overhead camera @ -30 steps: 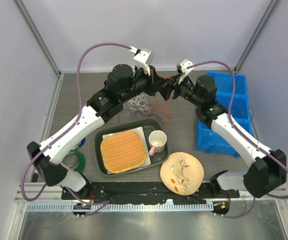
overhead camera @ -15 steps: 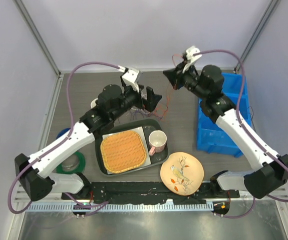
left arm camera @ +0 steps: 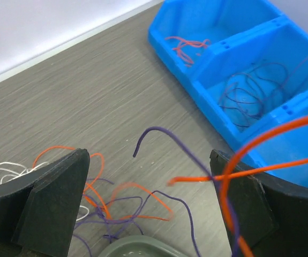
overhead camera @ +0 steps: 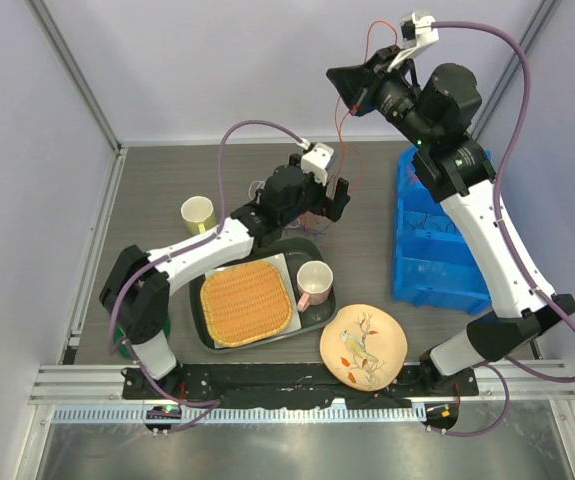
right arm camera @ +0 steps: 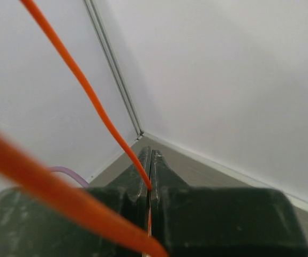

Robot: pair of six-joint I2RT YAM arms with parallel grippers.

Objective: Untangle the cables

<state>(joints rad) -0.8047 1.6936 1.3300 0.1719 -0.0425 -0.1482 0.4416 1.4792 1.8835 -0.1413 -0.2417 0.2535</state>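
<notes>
The cables lie as a loose bunch of orange, purple and white strands on the table, just beyond the tray rim. My left gripper hovers over them, open, its fingers on either side with nothing gripped. In the top view it covers most of the bunch. My right gripper is raised high at the back, shut on one orange cable. That orange cable hangs down toward the bunch and crosses the left wrist view.
A blue bin at the right holds sorted red and dark strands. A green tray carries a woven mat and a pink mug. There is also a yellow mug at the left and a bird plate in front.
The right gripper shut on the orange cable and rose up and back, drawing it out. The left gripper opened, let go and came down lower over the bunch, uncovering the yellow mug.
</notes>
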